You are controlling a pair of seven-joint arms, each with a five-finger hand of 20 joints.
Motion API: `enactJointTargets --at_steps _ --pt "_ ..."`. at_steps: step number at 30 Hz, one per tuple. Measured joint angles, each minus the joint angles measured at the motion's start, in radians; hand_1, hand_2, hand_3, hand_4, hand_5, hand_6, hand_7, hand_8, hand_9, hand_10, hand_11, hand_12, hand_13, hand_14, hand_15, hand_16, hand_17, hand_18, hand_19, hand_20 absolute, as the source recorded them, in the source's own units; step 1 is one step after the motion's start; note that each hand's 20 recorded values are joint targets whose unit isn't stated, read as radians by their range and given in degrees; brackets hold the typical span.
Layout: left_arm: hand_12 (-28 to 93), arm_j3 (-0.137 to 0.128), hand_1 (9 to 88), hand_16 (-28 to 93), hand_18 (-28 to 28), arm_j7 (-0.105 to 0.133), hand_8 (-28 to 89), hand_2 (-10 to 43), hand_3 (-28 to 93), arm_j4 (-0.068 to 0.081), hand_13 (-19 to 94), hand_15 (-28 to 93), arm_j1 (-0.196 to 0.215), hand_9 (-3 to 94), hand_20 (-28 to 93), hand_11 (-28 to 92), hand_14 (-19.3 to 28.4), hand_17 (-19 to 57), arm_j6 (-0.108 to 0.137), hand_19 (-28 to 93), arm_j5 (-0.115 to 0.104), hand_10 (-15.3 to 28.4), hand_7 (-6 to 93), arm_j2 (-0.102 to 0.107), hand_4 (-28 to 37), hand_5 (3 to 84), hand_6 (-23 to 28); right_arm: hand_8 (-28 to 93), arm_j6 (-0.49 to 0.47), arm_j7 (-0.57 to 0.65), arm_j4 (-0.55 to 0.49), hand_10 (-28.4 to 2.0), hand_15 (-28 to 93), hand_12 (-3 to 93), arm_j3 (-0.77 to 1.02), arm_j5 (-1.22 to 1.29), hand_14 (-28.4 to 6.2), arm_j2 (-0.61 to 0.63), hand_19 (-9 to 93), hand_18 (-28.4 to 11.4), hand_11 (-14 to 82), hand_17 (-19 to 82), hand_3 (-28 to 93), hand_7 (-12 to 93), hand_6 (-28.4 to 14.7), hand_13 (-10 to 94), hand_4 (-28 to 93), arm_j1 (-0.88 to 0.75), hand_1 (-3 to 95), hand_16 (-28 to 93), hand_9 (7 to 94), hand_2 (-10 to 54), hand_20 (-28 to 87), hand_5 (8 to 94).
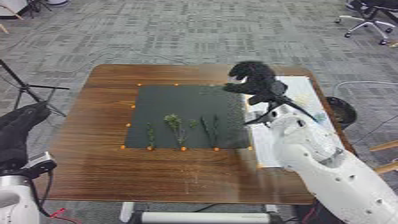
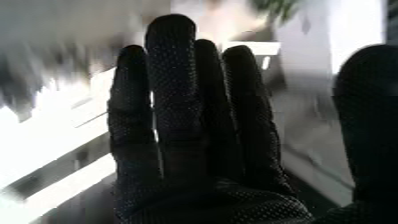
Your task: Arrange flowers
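In the head view, several green stems lie side by side on the dark mat: a thin sprig at the left, a bushier flowered stem in the middle and a leafy stem at the right. My right hand is over the table's far right part, beyond the stems, beside the mat's far right corner. In the right wrist view my right hand has straight fingers and the thumb held apart, holding nothing. My left hand is off the table's left edge, fingers extended and empty.
A white sheet with faint coloured patches lies along the table's right side, partly under my right arm. Small orange markers edge the mat. A black bin stands on the floor beyond the right edge, and a black tripod at the left.
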Motion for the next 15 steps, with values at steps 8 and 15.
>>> enactJointTargets --at_steps 8,15 --pt "14 0.000 29.5 2 12.5 0.001 -7 1.2 68 0.000 43 15 0.001 52.6 20 21 16.2 9.0 0.000 13 0.000 14.0 16.0 -0.004 -19.9 53.1 3.0 -5 -0.197 -0.049 0.022 -15.2 42 21.9 0.251 -0.045 -10.9 0.062 56 -20.4 15.9 38 63 27 -3.0 71 -13 -0.065 30.6 31 63.0 -9.5 46 54.8" --pt "14 0.000 29.6 2 12.5 0.000 -7 1.2 68 0.000 43 15 0.004 52.6 20 21 16.1 9.0 -0.001 13 0.000 14.0 16.1 -0.007 -20.0 53.1 2.9 -4 -0.178 0.019 0.024 -14.9 44 23.8 0.287 -0.076 -10.0 0.107 58 -20.7 21.3 40 62 26 -3.9 74 -13 -0.214 31.1 32 68.9 -9.5 47 58.5"
